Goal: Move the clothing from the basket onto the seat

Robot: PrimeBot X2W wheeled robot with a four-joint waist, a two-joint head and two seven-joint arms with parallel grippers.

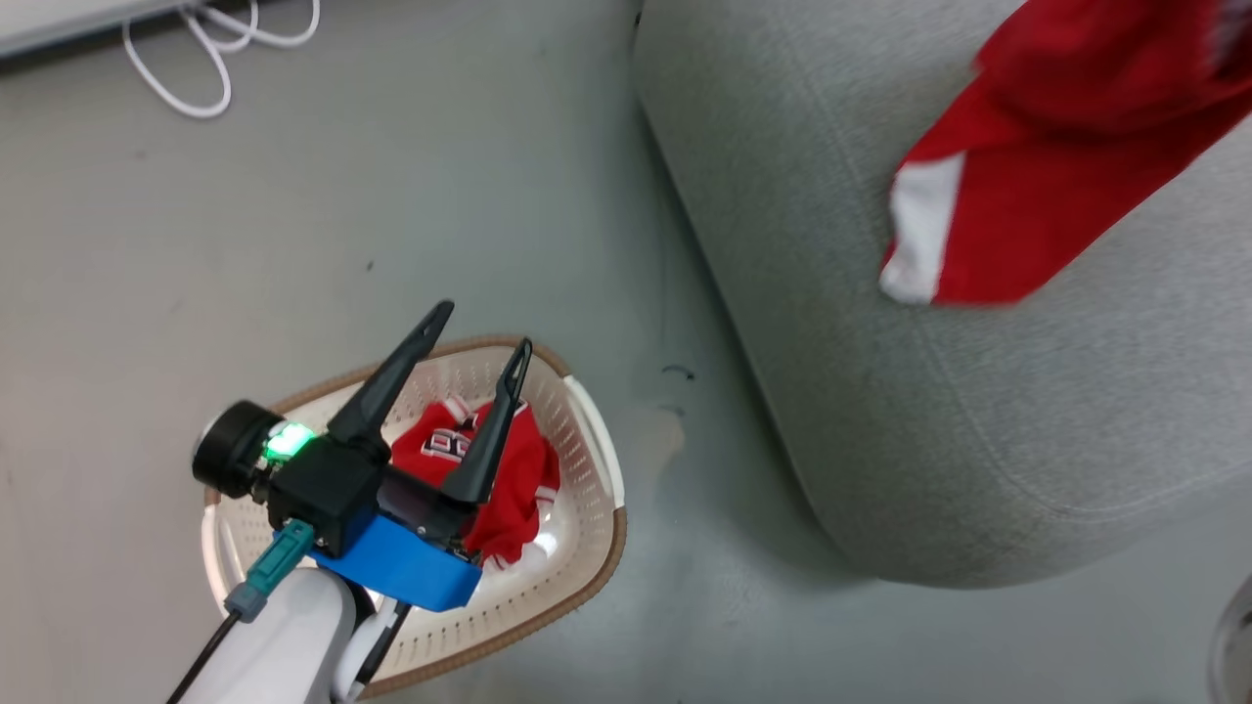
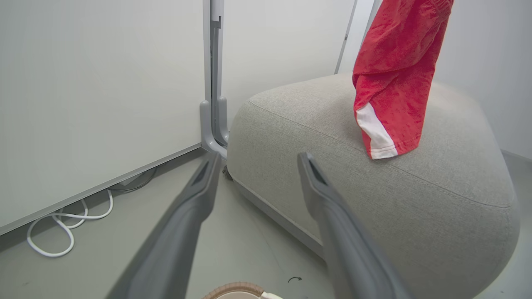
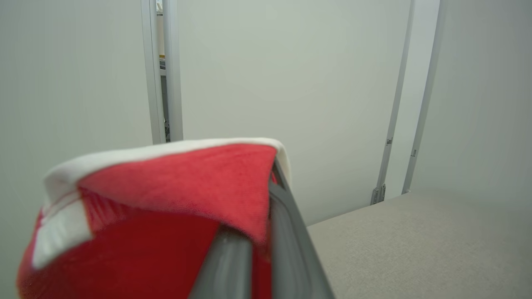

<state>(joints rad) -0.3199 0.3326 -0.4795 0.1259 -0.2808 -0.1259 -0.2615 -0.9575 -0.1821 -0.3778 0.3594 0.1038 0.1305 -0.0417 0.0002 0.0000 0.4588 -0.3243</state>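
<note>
A red garment with white stripes [image 1: 1037,186] hangs above the grey seat [image 1: 939,411], its lower hem [image 2: 380,149] close over the cushion [image 2: 374,199]. My right gripper [image 3: 257,245] is shut on this striped garment [image 3: 166,199], which drapes over the fingers. The second red garment, with black-and-white lettering [image 1: 523,479], lies crumpled in the cream basket [image 1: 587,460] on the floor. My left gripper [image 1: 484,328] hovers over the basket, open, nothing between its fingers [image 2: 191,199].
A white cable [image 1: 210,59] loops on the grey floor by the wall. A grey post foot [image 2: 214,124] stands at the corner behind the seat. Pale wall panels [image 3: 291,83] rise behind the cushion. Open floor lies between basket and seat.
</note>
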